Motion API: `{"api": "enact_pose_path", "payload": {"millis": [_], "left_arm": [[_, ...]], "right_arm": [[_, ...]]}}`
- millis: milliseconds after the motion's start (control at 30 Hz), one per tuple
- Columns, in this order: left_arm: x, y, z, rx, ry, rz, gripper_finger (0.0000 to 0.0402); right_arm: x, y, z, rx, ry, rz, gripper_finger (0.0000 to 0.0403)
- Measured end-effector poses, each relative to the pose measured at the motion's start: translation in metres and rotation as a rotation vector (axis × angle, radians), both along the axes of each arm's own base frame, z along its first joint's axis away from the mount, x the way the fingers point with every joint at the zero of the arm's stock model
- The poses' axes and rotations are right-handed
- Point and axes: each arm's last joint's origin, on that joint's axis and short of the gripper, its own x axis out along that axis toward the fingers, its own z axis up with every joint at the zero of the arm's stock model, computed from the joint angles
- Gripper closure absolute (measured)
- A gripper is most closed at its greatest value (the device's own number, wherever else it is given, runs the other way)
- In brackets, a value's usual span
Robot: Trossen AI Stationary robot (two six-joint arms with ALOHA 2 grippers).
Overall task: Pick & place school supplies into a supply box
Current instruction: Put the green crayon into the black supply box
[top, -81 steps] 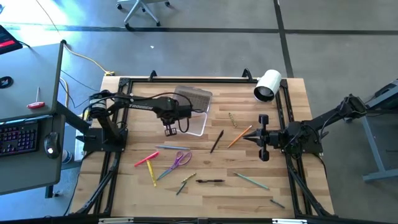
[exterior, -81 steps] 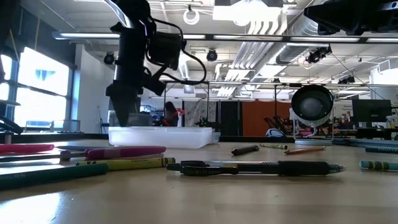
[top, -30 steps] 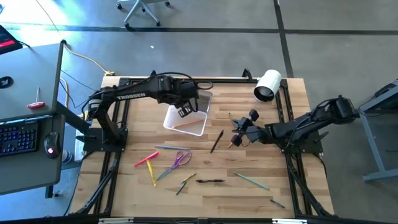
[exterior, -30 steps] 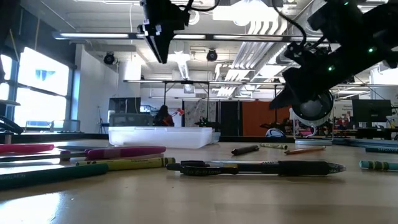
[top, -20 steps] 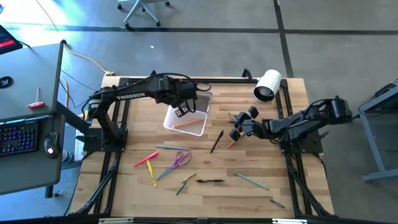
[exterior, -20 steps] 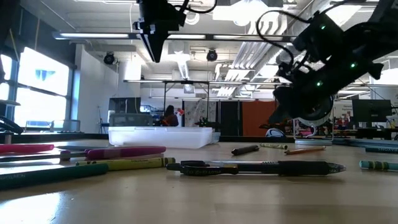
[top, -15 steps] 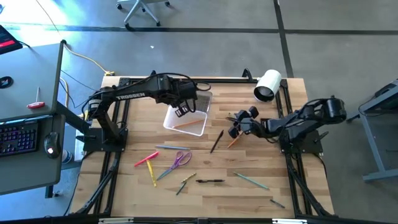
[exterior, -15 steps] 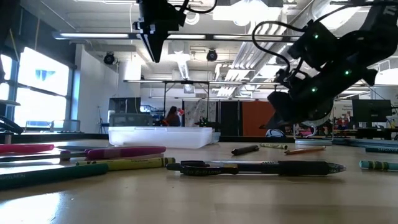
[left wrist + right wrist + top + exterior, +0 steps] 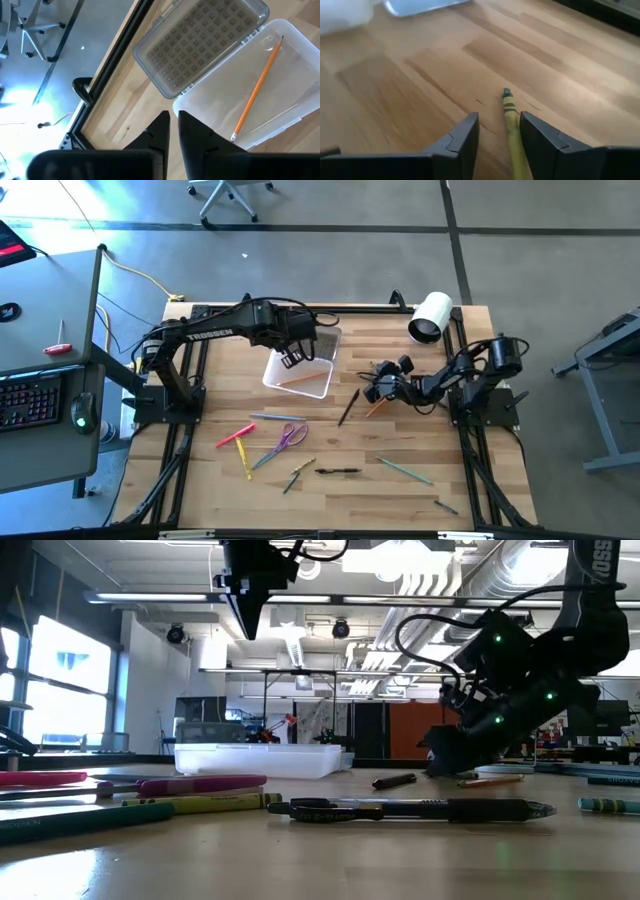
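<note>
The supply box (image 9: 299, 372) stands open at the far middle of the table, its ribbed lid (image 9: 200, 42) laid back, with an orange pencil (image 9: 257, 90) inside. My left gripper (image 9: 292, 358) hangs above the box's far-left part, fingers (image 9: 161, 127) a narrow gap apart and holding nothing. My right gripper (image 9: 374, 386) is down at the table, right of the box, open. A yellow-green crayon (image 9: 511, 117) lies on the wood between its fingers, along them. An orange pencil (image 9: 381, 404) and a black pen (image 9: 347, 407) lie just beside it.
A white roll (image 9: 430, 318) lies at the far right corner. Near the front lie a pink marker (image 9: 235, 435), purple scissors (image 9: 291, 436), a black pen (image 9: 420, 809), a green pencil (image 9: 405, 470) and other supplies. Bare wood lies between the box and these.
My right gripper has come down from above the table to the tabletop and gone a little toward the far left, onto the yellow-green crayon, while its arm has stretched out. My left gripper stays above the box.
</note>
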Motion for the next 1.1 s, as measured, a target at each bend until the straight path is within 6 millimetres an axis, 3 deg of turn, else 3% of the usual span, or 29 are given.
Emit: {"api": "enact_pose_path", "payload": {"millis": [100,267,433,700,867,967,1100], "left_arm": [[0.000,0.000,0.000,-0.001,0.002,0.000,0.0339],[-0.001,0.000,0.000,-0.011,0.015,-0.001,0.0351],[-0.002,-0.001,-0.001,-0.020,0.017,-0.003,0.0361],[-0.002,-0.001,-0.001,-0.030,0.015,-0.004,0.0366],[-0.002,-0.001,-0.001,-0.030,0.014,-0.004,0.0361],[-0.001,-0.001,-0.001,-0.029,0.012,-0.004,0.0365],[-0.001,-0.001,-0.001,-0.025,0.009,0.002,0.0367]], "right_arm": [[-0.001,-0.005,-0.008,0.051,-0.009,-0.033,0.0299],[-0.002,-0.007,-0.011,0.037,0.005,-0.054,0.0385],[0.002,-0.006,0.002,0.013,-0.007,0.066,0.0377],[0.006,-0.002,0.053,0.052,-0.210,0.268,0.0390],[0.008,-0.001,0.089,-0.013,-0.368,0.329,0.0395],[0.021,-0.001,0.111,-0.073,-0.437,0.434,0.0397],[0.057,0.000,0.131,-0.100,-0.442,0.556,0.0389]]}}
